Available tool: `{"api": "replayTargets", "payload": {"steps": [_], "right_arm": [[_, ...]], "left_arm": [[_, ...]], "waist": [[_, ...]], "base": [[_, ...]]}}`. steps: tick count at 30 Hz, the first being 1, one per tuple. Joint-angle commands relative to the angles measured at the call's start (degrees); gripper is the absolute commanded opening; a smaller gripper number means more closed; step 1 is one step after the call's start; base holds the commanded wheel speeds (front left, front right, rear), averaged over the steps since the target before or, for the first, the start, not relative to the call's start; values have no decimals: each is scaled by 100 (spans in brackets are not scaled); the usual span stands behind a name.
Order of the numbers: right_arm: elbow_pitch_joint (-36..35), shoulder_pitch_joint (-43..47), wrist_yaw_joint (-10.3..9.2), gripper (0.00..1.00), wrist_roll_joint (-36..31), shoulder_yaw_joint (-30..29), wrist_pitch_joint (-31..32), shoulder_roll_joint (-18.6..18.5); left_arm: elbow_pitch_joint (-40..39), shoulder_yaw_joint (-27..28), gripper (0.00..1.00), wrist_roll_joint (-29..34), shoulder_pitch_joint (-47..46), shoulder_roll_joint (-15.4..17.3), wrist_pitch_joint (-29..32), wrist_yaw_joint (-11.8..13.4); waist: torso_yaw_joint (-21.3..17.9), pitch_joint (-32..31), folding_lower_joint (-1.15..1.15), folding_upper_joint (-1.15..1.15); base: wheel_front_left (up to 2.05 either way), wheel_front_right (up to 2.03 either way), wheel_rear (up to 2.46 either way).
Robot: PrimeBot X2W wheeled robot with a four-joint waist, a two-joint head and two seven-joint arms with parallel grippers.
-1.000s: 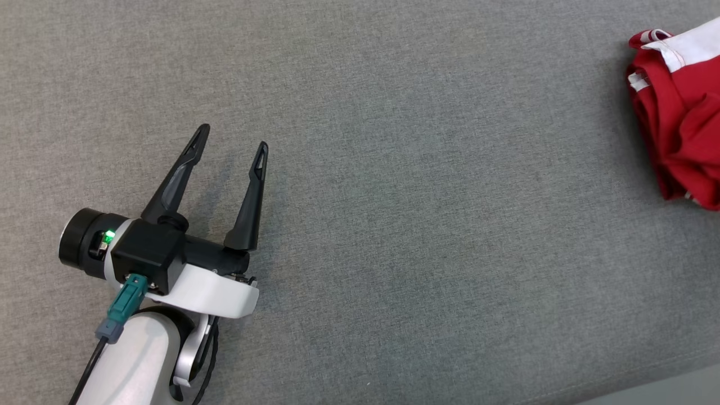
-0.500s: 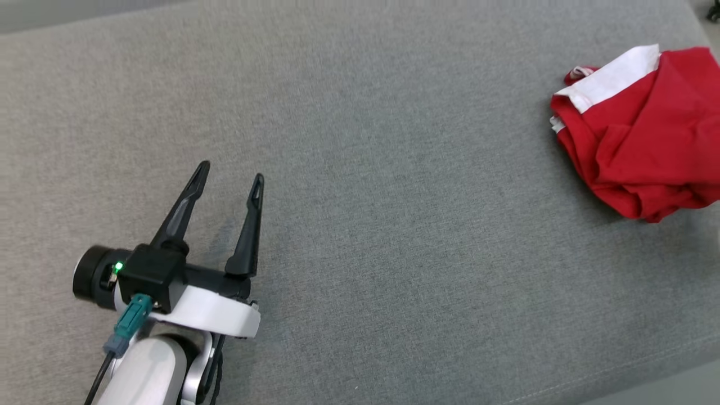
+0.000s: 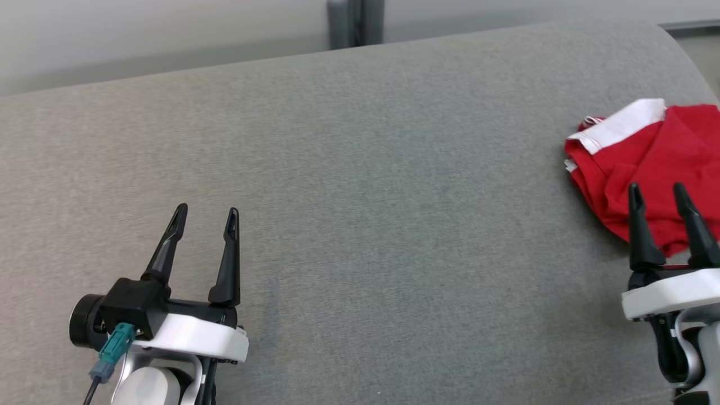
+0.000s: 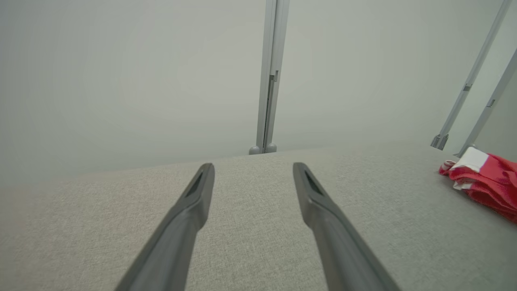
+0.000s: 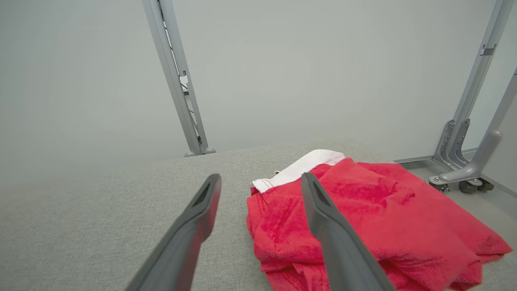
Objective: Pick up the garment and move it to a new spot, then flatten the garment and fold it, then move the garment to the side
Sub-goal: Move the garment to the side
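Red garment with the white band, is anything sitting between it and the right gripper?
Nothing visible does. The right gripper, jaws open, points straight at the crumpled red cloth garment with a white band, which lies on the grey fabric surface just ahead of it.

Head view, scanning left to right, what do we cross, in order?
left gripper → grey metal post behind the far edge of the cushion → red garment
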Motion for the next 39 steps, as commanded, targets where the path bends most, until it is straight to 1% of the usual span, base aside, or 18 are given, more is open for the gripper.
{"api": "replayTargets", "payload": {"steps": [1, 7, 14, 21, 29, 34, 39], "right_arm": [[-178, 83, 1, 100, -101, 6, 35, 78], [-749, 342, 1, 100, -472, 40, 216, 441], [-1102, 702, 1, 100, -694, 108, 421, 655], [-1311, 1037, 1, 100, -789, 78, 577, 704], [-1764, 1653, 1, 100, -938, -152, 824, 771], [-1997, 1942, 1, 100, -996, -177, 991, 812], [-2084, 2068, 1, 100, -1017, -150, 1118, 833]], "left_arm": [[36, 55, 100, -51, 58, 8, -37, 23], [218, 188, 100, -211, 254, 12, -117, 76], [384, 337, 100, -359, 591, 91, -138, 134], [459, 328, 100, -434, 828, 138, -106, 136], [480, 370, 100, -526, 1113, 179, -102, 168], [456, 374, 100, -555, 1254, 183, -79, 218], [447, 371, 100, -572, 1283, 234, -43, 234]], "waist": [[216, -163, 0, 0], [569, -451, 0, 0], [807, -838, 0, 0], [863, -1130, 0, 0], [883, -1452, 0, 0], [845, -1544, 0, 0], [840, -1580, 0, 0]], "base": [[0, 0, 0], [0, 0, 0], [0, 0, 0], [0, 0, 0], [0, 0, 0], [0, 0, 0], [0, 0, 0]]}}
